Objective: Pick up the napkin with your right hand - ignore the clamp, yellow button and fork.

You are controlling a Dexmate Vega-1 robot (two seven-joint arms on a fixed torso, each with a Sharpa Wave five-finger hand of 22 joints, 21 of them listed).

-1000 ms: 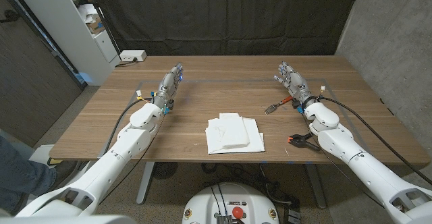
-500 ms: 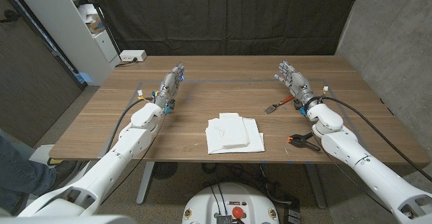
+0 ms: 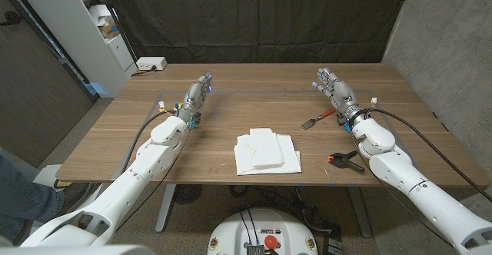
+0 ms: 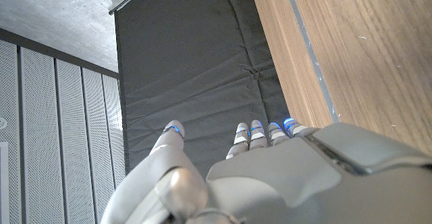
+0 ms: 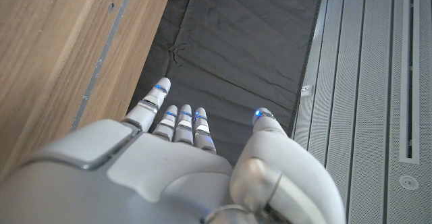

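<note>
A white napkin (image 3: pixel 265 153) lies unfolded in overlapping layers on the wooden table (image 3: pixel 231 105), near the front edge at the middle. My right hand (image 3: pixel 335 91) is at the far right of the table, well behind and to the right of the napkin, fingers stretched out and holding nothing; the right wrist view shows the right hand (image 5: pixel 182 163) with straight fingers against a dark curtain. My left hand (image 3: pixel 197 94) is at the far left, fingers extended, holding nothing; the left wrist view shows the left hand (image 4: pixel 270 170) beside the table's edge.
A fork (image 3: pixel 316 120) with a red handle lies just beside my right wrist. A black clamp (image 3: pixel 344 160) with orange tips sits near the front right edge. A white box (image 3: pixel 150 64) stands at the back left corner. A person's leg (image 3: pixel 19 193) shows at the left.
My right hand has shifted slightly and its fingers are as open as before; the left arm has stayed put.
</note>
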